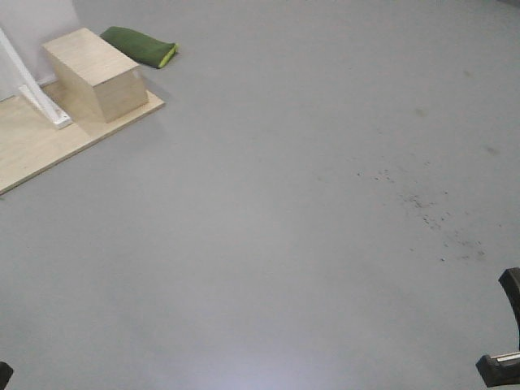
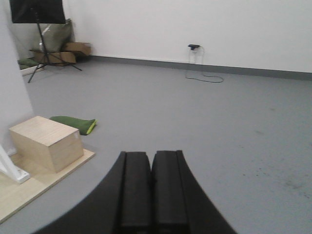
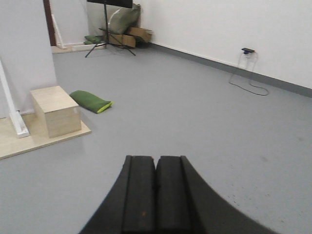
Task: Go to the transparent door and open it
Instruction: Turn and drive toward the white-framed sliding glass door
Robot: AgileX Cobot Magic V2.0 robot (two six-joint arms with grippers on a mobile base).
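Note:
The transparent door is out of view in all three views. My left gripper (image 2: 151, 156) is shut, its two black fingers pressed together with nothing between them, hovering over the grey floor (image 2: 204, 117). My right gripper (image 3: 156, 159) is likewise shut and holds nothing. In the front view a dark piece of the right arm (image 1: 505, 357) shows at the lower right edge and a small dark piece at the lower left corner. A white slanted strut (image 1: 32, 89) stands on a wooden platform (image 1: 41, 150) at the far left.
A light wooden box (image 1: 96, 73) sits on the platform, with a green bag (image 1: 140, 45) lying behind it. A black tripod stand (image 2: 39, 39) and cardboard boxes (image 2: 73, 48) stand in the far corner. A cable (image 2: 202, 73) runs from a wall socket.

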